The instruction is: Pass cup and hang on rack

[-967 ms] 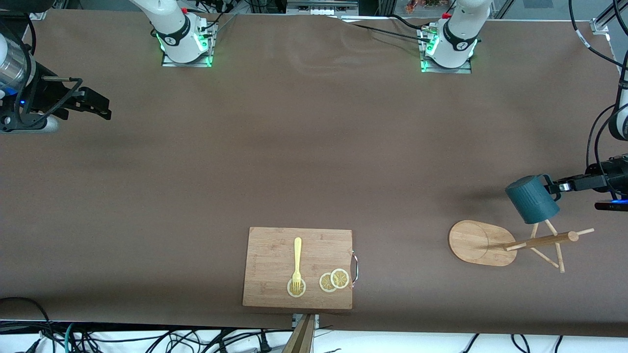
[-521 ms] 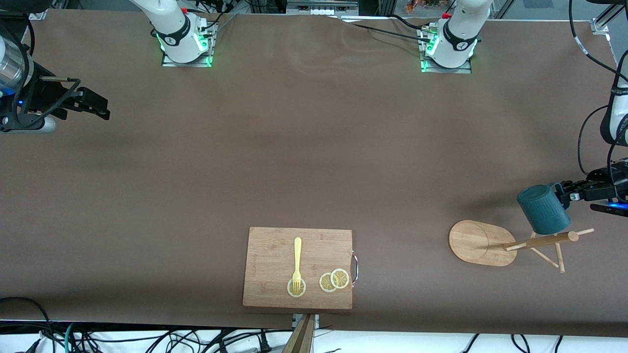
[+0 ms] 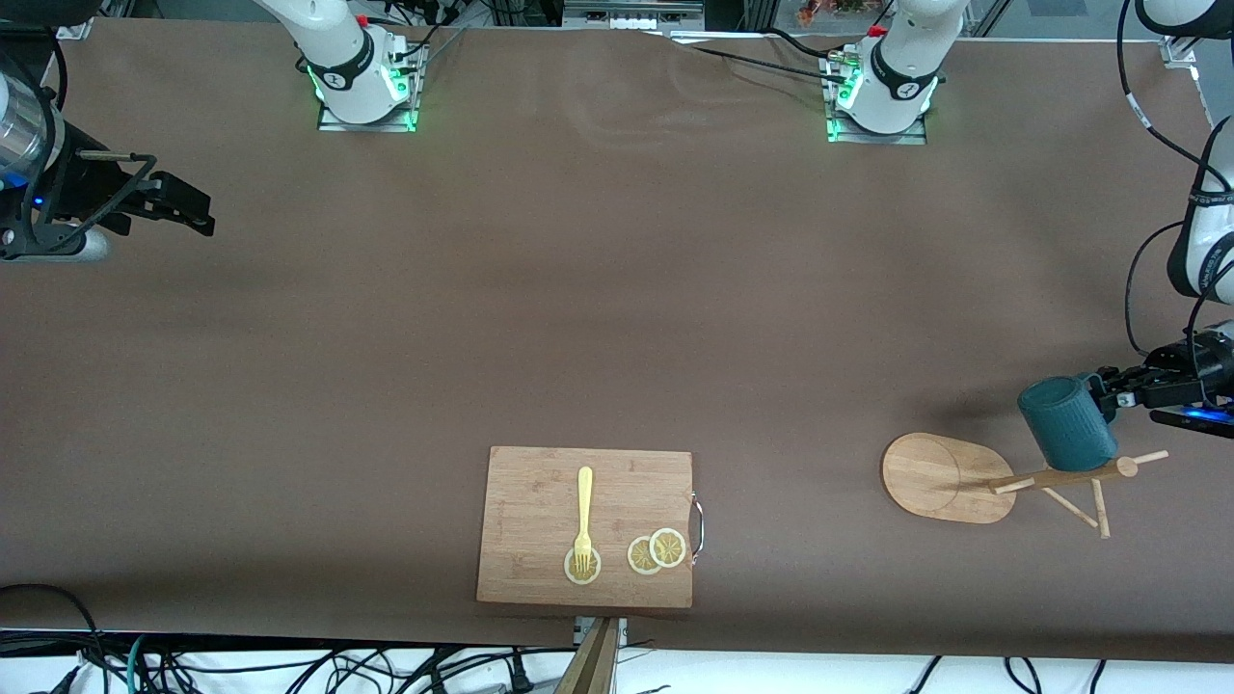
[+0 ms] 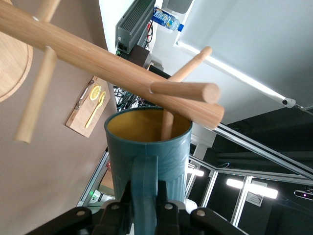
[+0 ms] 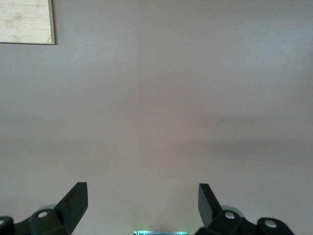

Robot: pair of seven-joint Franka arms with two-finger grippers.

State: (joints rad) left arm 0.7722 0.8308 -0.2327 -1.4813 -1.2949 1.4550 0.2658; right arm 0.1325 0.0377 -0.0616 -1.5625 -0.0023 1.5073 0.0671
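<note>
The dark teal cup (image 3: pixel 1067 422) hangs in my left gripper (image 3: pixel 1109 390), which is shut on its handle (image 4: pixel 144 186). The cup is over the top of the wooden rack (image 3: pixel 940 477), close against its pole (image 3: pixel 1060 474). In the left wrist view the cup's yellow mouth (image 4: pixel 146 125) faces the pole (image 4: pixel 98 63), and a thin peg (image 4: pixel 168 122) reaches into the mouth. Another peg (image 4: pixel 183 90) sticks out just above the rim. My right gripper (image 3: pixel 188 212) is open and empty over bare table at the right arm's end, waiting; its fingers (image 5: pixel 73 200) stand wide apart.
A bamboo cutting board (image 3: pixel 540 482) lies near the front edge at the middle, with a yellow fork (image 3: pixel 584 511) and lemon slices (image 3: pixel 657 551) on it. Its corner shows in the right wrist view (image 5: pixel 27 22). Cables hang by the left arm.
My left gripper has carried the cup down and toward the left arm's end of the table, onto the rack's top pegs. The right gripper has barely moved.
</note>
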